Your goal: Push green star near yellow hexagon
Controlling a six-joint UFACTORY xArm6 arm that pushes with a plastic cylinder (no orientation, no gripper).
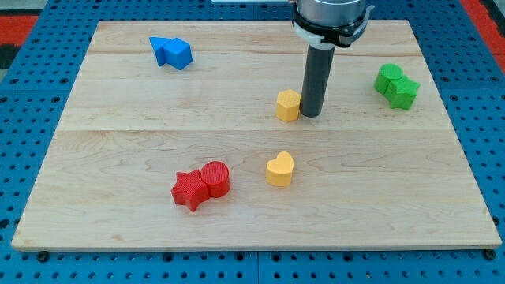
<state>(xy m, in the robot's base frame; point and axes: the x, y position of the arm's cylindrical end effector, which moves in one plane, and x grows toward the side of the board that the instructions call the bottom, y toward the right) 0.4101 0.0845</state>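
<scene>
Camera view shows a pale wooden board (237, 221) lying on a blue pegboard surface (31, 260). My tip (311, 115) rests on the board just to the view's right of the yellow hexagon (288, 105), touching it or very nearly so; I cannot tell which. The arm ends in a plain dark rod with nothing to open or close, and it grips nothing. The green star (403, 92) sits well apart from the hexagon, far toward the view's right near the board's edge, pressed against a second green block (388, 78) whose shape I cannot make out. Below the hexagon, toward the view's bottom, a yellow heart (279, 169) stands alone. Further to the view's left of the heart, a red star (188, 190) touches a red cylinder (215, 178). At the view's top left, two blue blocks (171, 52) lie against each other; their shapes are unclear.
</scene>
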